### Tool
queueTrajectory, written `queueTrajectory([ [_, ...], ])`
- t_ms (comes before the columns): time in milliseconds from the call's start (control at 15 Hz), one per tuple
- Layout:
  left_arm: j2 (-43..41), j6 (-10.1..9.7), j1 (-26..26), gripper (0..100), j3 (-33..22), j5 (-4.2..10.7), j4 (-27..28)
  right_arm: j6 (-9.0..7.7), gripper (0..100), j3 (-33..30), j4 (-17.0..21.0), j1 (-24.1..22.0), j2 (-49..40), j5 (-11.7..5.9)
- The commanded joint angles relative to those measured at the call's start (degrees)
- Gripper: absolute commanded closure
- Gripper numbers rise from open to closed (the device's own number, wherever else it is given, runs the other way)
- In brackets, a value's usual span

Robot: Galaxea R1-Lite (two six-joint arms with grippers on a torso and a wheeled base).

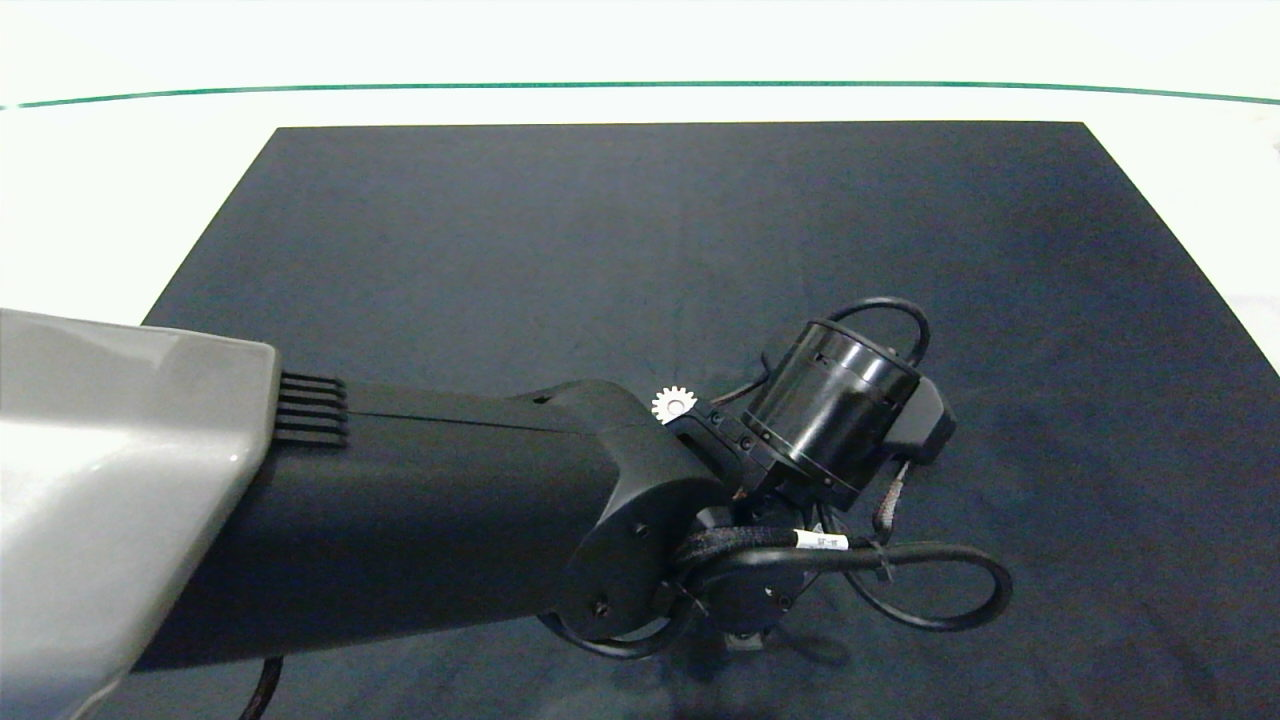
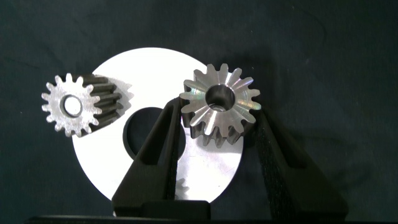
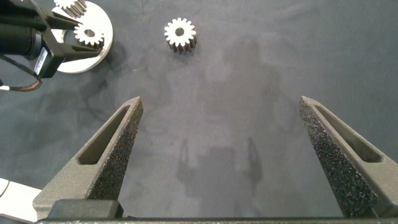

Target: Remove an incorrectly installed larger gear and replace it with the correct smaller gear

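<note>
The left wrist view shows my left gripper (image 2: 219,113) shut on the smaller gear (image 2: 219,98), silvery with pointed teeth and a dark body, held over a white disc (image 2: 205,177) with a round centre hole. Another gear (image 2: 70,106) with blunt teeth lies at the disc's rim. From the right wrist view, the left gripper (image 3: 67,38) holds that gear (image 3: 89,34) above the disc (image 3: 93,59), and the larger gear (image 3: 180,34) sits alone on the mat. My right gripper (image 3: 221,102) hangs open over bare mat, holding nothing. In the head view, the left arm's wrist (image 1: 830,410) hides its fingers; one small gear (image 1: 672,404) peeks out beside it.
A dark mat (image 1: 640,230) covers the white table (image 1: 120,200), with a green line near the far edge. The left arm's cables (image 1: 930,580) loop out over the mat. The right arm is out of the head view.
</note>
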Motion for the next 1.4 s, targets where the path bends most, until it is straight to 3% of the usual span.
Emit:
queueTrajectory([
  [67,-0.1,-0.02,0.0,78,0.0,0.13,0.1,-0.03,0,-0.1,0.1,0.0,0.0,-0.05],
  [667,-2.6,-1.16,-0.1,78,1.6,0.22,0.1,-0.12,0,-0.2,0.1,0.0,0.1,-0.05],
  [1400,-3.0,-1.07,-0.7,78,4.9,0.13,-2.0,-0.12,0,-0.2,0.1,-0.1,-0.2,-0.14],
])
